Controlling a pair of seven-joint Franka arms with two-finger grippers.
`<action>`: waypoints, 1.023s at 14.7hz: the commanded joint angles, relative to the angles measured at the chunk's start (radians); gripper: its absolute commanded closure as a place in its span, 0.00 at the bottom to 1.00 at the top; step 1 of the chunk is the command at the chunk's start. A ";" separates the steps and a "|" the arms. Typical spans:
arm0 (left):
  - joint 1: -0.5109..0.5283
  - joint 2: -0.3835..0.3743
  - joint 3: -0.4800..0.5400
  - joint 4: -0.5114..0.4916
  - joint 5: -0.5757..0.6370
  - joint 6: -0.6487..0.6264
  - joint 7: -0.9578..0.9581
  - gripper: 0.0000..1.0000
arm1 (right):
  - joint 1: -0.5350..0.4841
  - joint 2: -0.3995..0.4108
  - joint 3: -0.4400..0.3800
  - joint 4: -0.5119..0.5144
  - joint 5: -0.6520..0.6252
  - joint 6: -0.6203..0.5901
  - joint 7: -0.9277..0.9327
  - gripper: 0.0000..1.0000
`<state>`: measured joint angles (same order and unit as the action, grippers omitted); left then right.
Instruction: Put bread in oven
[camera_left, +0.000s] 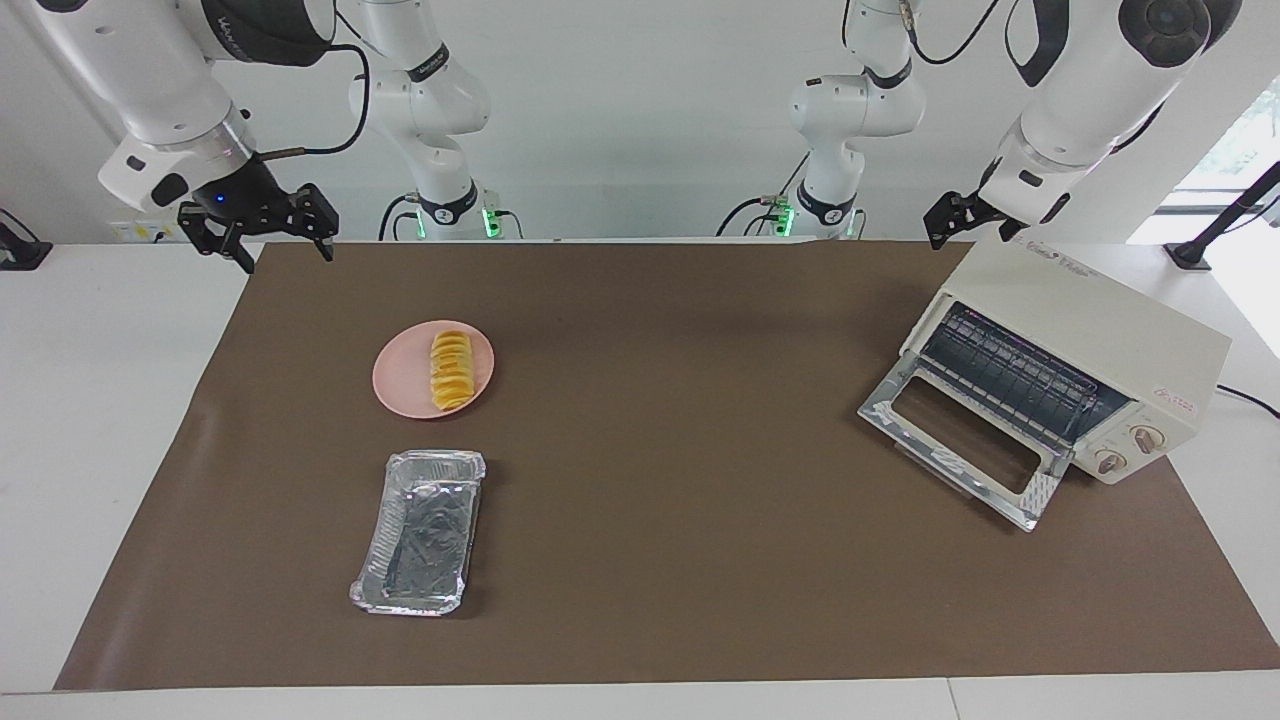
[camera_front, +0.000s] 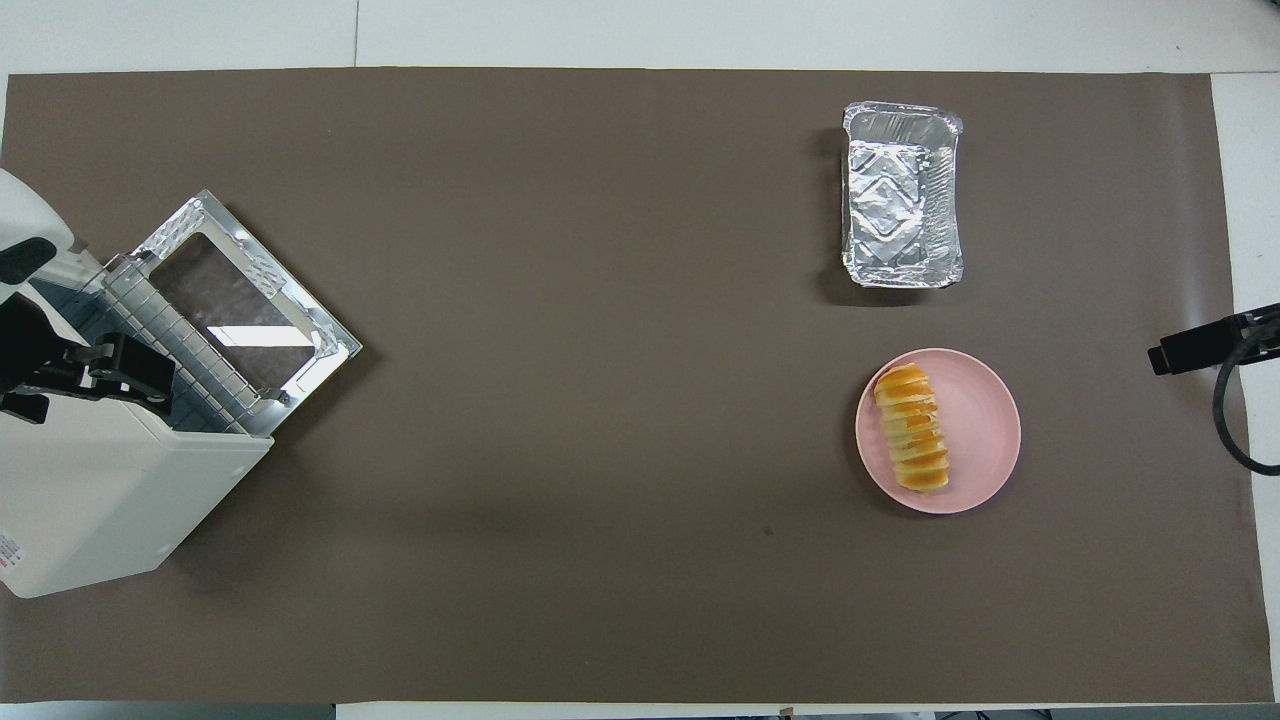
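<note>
1. Currently, in the facing view, nothing of the task is done; the bread (camera_left: 451, 372) lies on the pink plate (camera_left: 400, 375), toward the right arm's end of the table; the foil tray (camera_left: 421, 531) sits farther from the robots than the plate, with nothing in it.
2. At the left arm's end, the oven (camera_left: 1090, 350) stands with its door (camera_left: 960, 440) folded down and the wire rack (camera_left: 1010, 375) exposed; judged from this, the opening step needs no action; pick-up, transfer and insertion remain.
3. Right gripper (camera_left: 283, 250): raised over the table edge midway along the mat's end, fingers spread, holding nothing; well apart from the bread.
4. Left gripper (camera_left: 960, 228): raised just above the oven's top, jaws apart, holding nothing.
5. From the overhead view, the bread (camera_front: 911, 428) lies lengthwise on the plate (camera_front: 985, 430), off-centre; the right gripper (camera_front: 1195, 345) shows at the frame edge, well apart from it.
6. The left gripper (camera_front: 110, 375) hangs over the oven (camera_front: 110, 500), well apart from the bread.
</note>
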<state>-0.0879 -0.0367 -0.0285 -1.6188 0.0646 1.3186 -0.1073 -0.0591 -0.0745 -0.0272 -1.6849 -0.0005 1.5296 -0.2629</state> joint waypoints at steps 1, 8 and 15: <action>0.008 -0.026 -0.002 -0.027 -0.014 0.008 0.001 0.00 | -0.015 0.005 0.007 0.005 0.005 0.006 -0.009 0.00; 0.008 -0.026 -0.002 -0.027 -0.014 0.008 0.001 0.00 | -0.001 -0.043 0.015 -0.103 0.005 0.024 -0.001 0.00; 0.008 -0.026 -0.002 -0.027 -0.014 0.008 0.001 0.00 | 0.154 -0.139 0.018 -0.403 0.004 0.254 0.186 0.00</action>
<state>-0.0879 -0.0367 -0.0285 -1.6188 0.0646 1.3187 -0.1073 0.0817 -0.1707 -0.0086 -2.0056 -0.0005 1.7410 -0.1055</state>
